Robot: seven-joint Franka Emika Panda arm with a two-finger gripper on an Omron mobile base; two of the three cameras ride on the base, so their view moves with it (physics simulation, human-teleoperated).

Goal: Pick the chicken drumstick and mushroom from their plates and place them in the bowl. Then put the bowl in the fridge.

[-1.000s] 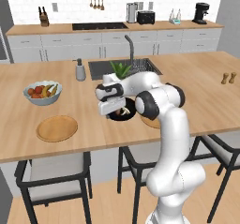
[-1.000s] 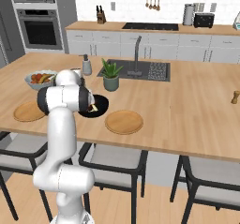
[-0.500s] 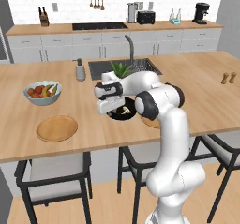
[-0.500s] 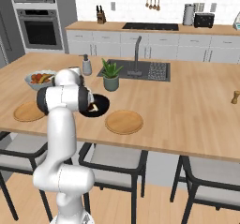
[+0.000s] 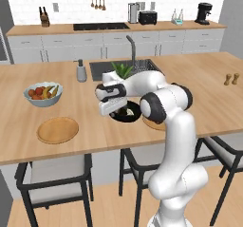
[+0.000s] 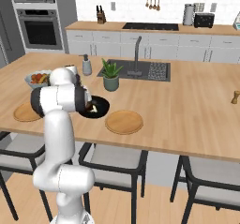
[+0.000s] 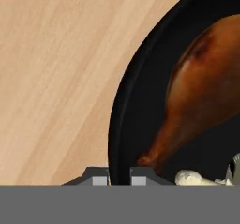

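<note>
The black bowl (image 5: pixel 129 115) (image 6: pixel 97 108) sits on the island between two light-wood plates (image 5: pixel 58 129) (image 6: pixel 123 122). In the hand view the reddish-brown chicken drumstick (image 7: pixel 197 92) lies inside the bowl (image 7: pixel 125 101), with the pale mushroom (image 7: pixel 193 177) beside its bone end. My gripper (image 7: pixel 119 180) (image 5: pixel 112 108) is low at the bowl's left side, shut on its rim with one fingertip (image 7: pixel 99 180) outside and the other inside. Both plates look bare. A tall grey front at the far left (image 6: pixel 4 35) is cut off; I cannot tell whether it is the fridge.
A grey-blue fruit bowl (image 5: pixel 43 94) stands left of the arm. A soap dispenser (image 5: pixel 81 71), a potted plant (image 6: pixel 111 76) and the sink (image 6: pixel 140 70) lie behind the black bowl. Shakers (image 5: pixel 230 79) stand far right. Stools (image 5: pixel 53 179) line the island's near edge.
The jaws have closed from wide open onto the bowl's rim. The arm and the bowl have hardly moved.
</note>
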